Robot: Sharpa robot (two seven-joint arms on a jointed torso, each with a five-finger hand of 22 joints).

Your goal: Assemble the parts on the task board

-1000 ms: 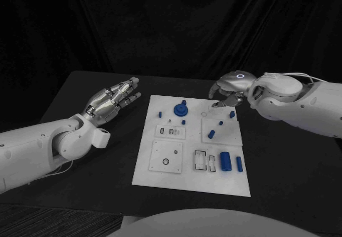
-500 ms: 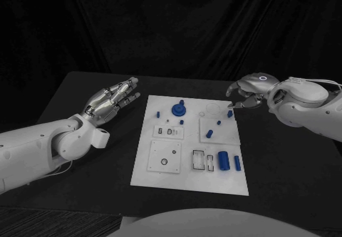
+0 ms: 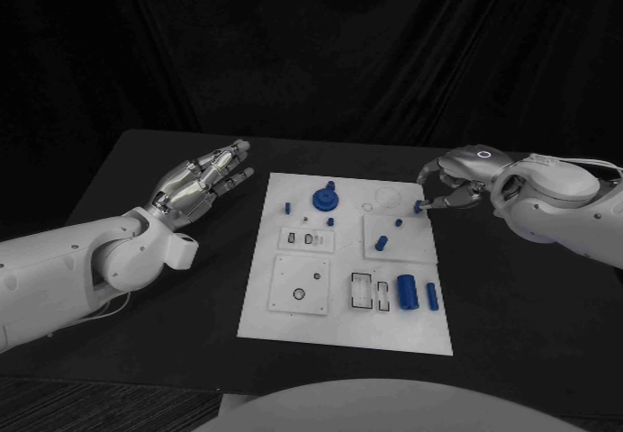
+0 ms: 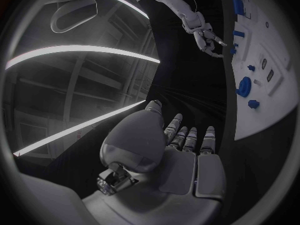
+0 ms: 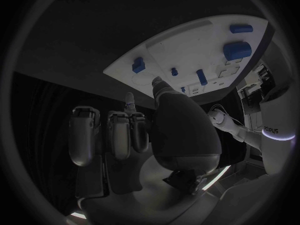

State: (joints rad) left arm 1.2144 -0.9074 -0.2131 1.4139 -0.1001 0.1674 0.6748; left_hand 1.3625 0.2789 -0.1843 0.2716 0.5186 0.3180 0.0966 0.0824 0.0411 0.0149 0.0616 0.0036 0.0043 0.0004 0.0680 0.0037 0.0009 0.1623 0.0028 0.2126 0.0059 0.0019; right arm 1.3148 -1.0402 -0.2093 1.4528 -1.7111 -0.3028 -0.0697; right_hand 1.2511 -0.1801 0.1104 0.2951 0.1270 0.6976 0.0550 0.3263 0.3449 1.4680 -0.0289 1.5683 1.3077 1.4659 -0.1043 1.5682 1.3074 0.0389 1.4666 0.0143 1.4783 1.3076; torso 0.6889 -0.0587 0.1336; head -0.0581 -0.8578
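The white task board [image 3: 344, 324] lies in the middle of the black table, and it shows too in the right wrist view [image 5: 187, 55]. Blue parts sit on it: a round knobbed piece [image 3: 325, 196], short pegs [image 3: 383, 242], and two cylinders [image 3: 409, 292] near the front right. A small blue peg [image 3: 418, 207] stands at the board's far right edge. My right hand [image 3: 455, 183] hovers just right of it, fingers curled, tips close beside the peg; in the right wrist view the peg [image 5: 137, 65] lies apart from the fingertips [image 5: 129, 101]. My left hand [image 3: 202, 184] is held flat, fingers spread, left of the board.
Recessed slots [image 3: 309, 238] and a plate with a round hole [image 3: 302, 294] mark the board's left half. Bare black table [image 3: 519, 306] runs along both sides of the board, with a dark curtain behind it.
My right hand has moved rightward from over the board's far right part to its right edge beside the small peg. The left hand has stayed still.
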